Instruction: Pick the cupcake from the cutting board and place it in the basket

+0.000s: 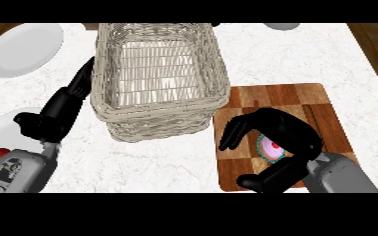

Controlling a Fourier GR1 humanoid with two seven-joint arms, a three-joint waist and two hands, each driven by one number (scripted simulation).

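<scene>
The cupcake (pixel 270 148) sat on the wooden cutting board (pixel 295 105), the right hand (pixel 284 130) curled around it. The left hand (pixel 63 107) rested with straight fingers beside the wicker basket (pixel 159 105) on the desk (pixel 295 55).

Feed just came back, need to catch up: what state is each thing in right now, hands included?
cupcake: on the cutting board, inside the right hand's curl, not lifted.
right hand: fingers and thumb curled round the cupcake.
left hand: open, fingers straight, beside the basket's left wall.
basket: upright, nothing inside.
cutting board: flat on the counter, right of the basket.
</scene>
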